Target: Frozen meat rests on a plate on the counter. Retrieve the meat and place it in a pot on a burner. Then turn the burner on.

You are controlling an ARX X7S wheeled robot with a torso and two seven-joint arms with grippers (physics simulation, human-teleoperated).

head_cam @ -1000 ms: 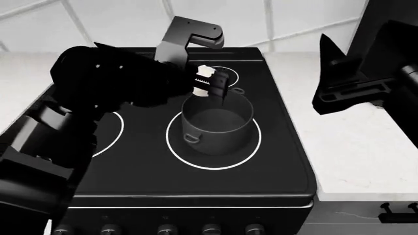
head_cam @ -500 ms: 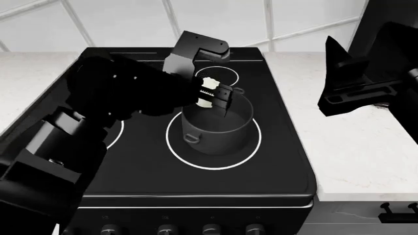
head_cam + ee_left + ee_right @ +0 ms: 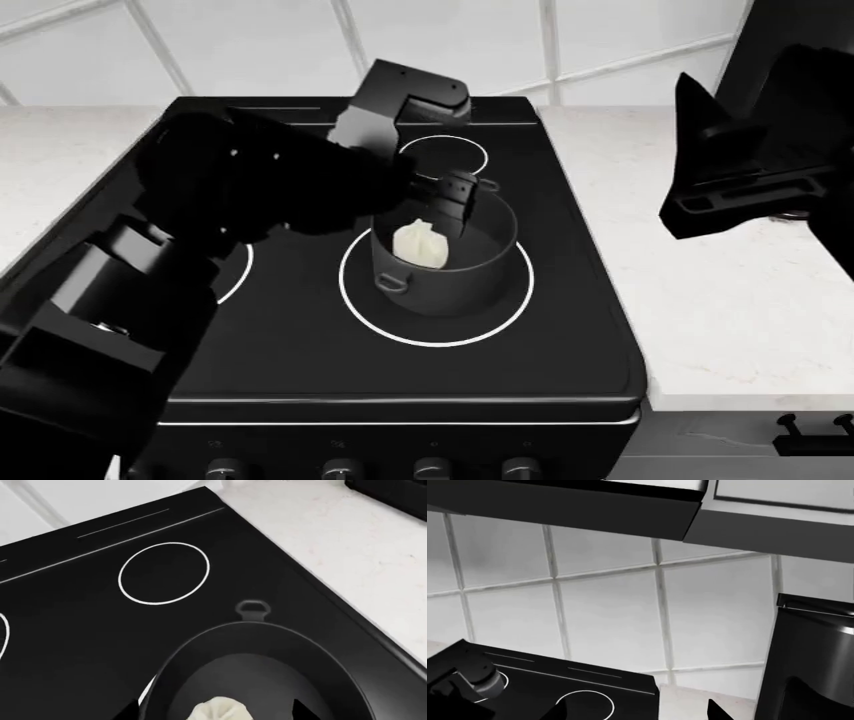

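The frozen meat (image 3: 418, 243), a pale cream lump, lies inside the dark grey pot (image 3: 454, 268). The pot stands on the burner (image 3: 400, 335), a large white ring on the black cooktop. My left gripper (image 3: 443, 203) hangs open just above the pot's far rim, no longer holding the meat. In the left wrist view the meat (image 3: 219, 711) shows in the pot (image 3: 333, 680) between the spread fingertips of that gripper (image 3: 215, 712). My right gripper (image 3: 687, 160) is open and empty, raised over the counter (image 3: 721, 300) to the right; the right wrist view also shows it (image 3: 635, 712). The plate is out of view.
A smaller white ring (image 3: 163, 572) marks the back burner behind the pot. A row of knobs (image 3: 340, 468) runs along the stove's front. A white tiled wall (image 3: 607, 610) stands behind, and a dark appliance (image 3: 814, 670) is at the far right.
The left gripper held the meat above the pot; it has opened, and the meat has dropped into the pot. The right arm has barely moved.
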